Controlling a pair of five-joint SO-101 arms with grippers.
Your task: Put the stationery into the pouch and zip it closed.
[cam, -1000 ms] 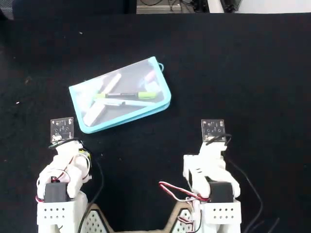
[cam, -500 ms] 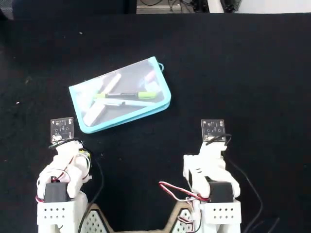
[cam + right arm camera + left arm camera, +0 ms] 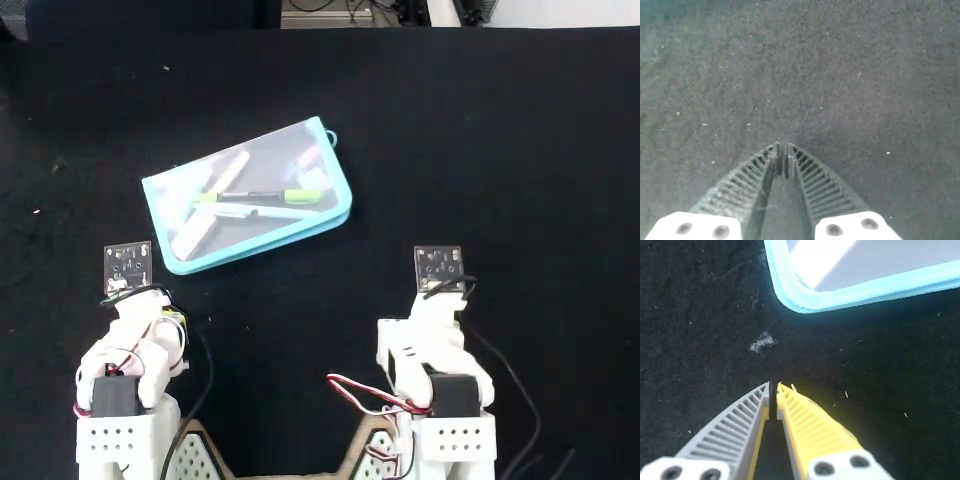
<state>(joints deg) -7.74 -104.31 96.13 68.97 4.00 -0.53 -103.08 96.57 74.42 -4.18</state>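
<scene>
Evidently left tool [image 3: 774, 386] and right tool [image 3: 783, 146] are pinched together, the pouch [image 3: 865, 270] partly cut off.

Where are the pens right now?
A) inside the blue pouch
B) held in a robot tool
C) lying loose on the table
A: the pens show through the clear side of the pouch, and the left tool and the right tool are both shut on nothing.

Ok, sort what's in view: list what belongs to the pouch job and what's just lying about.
Job: pouch; green-tipped pen and white marker inside it; left claw and right claw, both shut, empty.
Lying about: fluff on the black table; cables beyond its far edge.
</scene>
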